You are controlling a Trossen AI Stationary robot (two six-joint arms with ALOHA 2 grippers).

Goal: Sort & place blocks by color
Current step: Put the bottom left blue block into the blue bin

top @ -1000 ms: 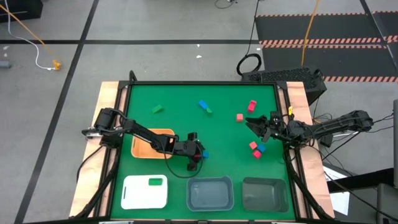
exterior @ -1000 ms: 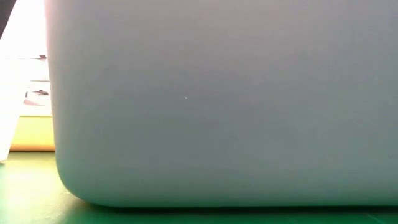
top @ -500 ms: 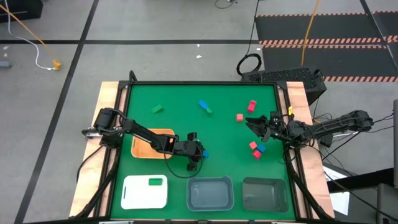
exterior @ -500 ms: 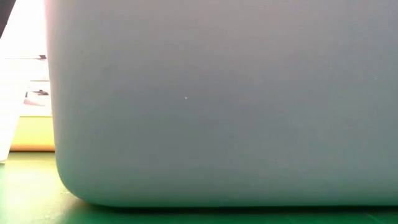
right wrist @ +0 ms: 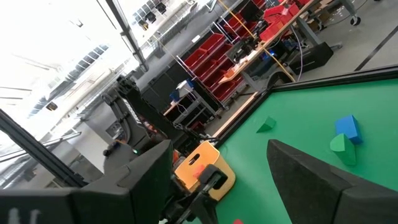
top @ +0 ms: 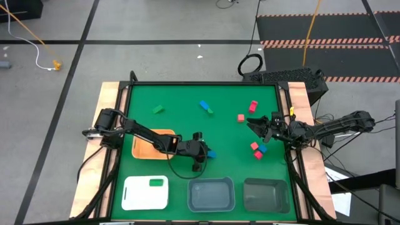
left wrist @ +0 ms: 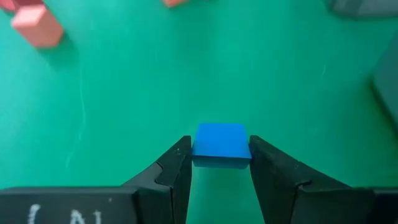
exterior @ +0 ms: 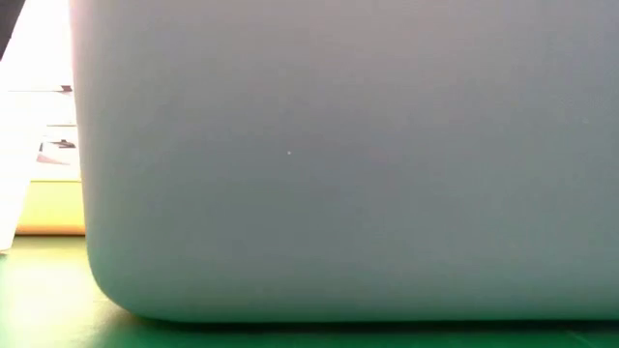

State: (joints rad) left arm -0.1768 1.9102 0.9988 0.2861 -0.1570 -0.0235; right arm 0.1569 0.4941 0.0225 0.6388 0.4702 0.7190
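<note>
blue block pinched in my left gripper, mid-table

my left gripper [left wrist: 219,163] clasps the blue block [left wrist: 221,144] by two opposite flat sides, just above the mat [top: 181,100], a little beyond the clear tray [top: 212,194]. it looks a small, matte, square-edged cube; i judge it light and stiff, safe to squeeze mid-face. my right gripper [top: 255,124] waits, jaws apart and empty, at the right by the red blocks [top: 253,107].

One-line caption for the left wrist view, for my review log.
Left gripper holds a blue block between its fingers above the green table; pink blocks lie beyond.
</note>
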